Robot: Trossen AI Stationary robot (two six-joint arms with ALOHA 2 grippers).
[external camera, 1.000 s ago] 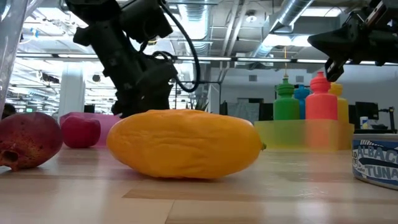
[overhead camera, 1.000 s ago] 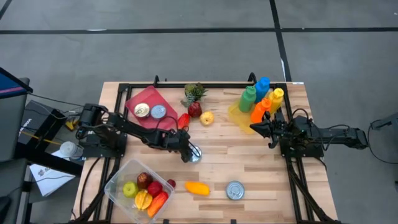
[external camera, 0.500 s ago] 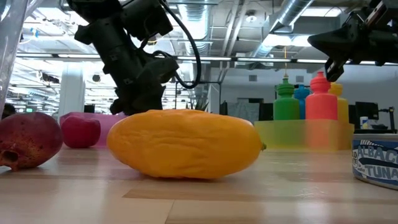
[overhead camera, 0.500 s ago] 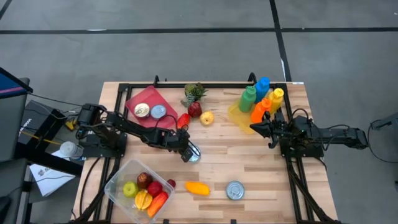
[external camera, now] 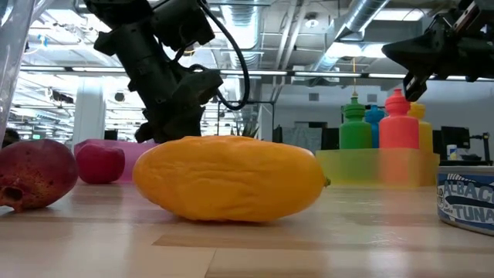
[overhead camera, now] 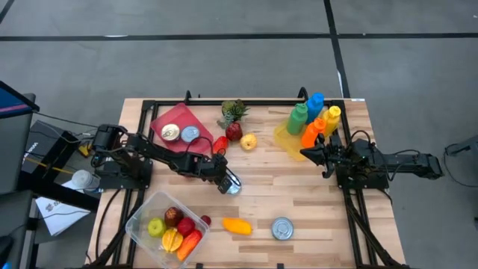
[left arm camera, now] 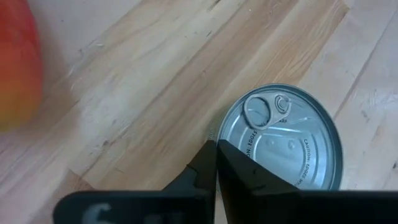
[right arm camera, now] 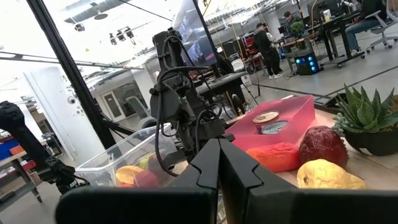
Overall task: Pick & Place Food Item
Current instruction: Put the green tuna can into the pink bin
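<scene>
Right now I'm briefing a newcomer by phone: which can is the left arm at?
Start at the wooden table. Near its middle, below the red tray, the left arm's shut fingers are by a silver can. Unlike the tray's two cans, it sits on bare wood; the front can stands alone.

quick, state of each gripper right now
left gripper: shut, holding nothing, beside the can
right gripper: shut, empty, by the bottles

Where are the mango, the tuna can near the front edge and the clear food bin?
mango (overhead camera: 237, 226), high view, its middle
tuna can (overhead camera: 281, 229), high view, lid centre
clear food bin (overhead camera: 139, 215), high view, its rim
</scene>
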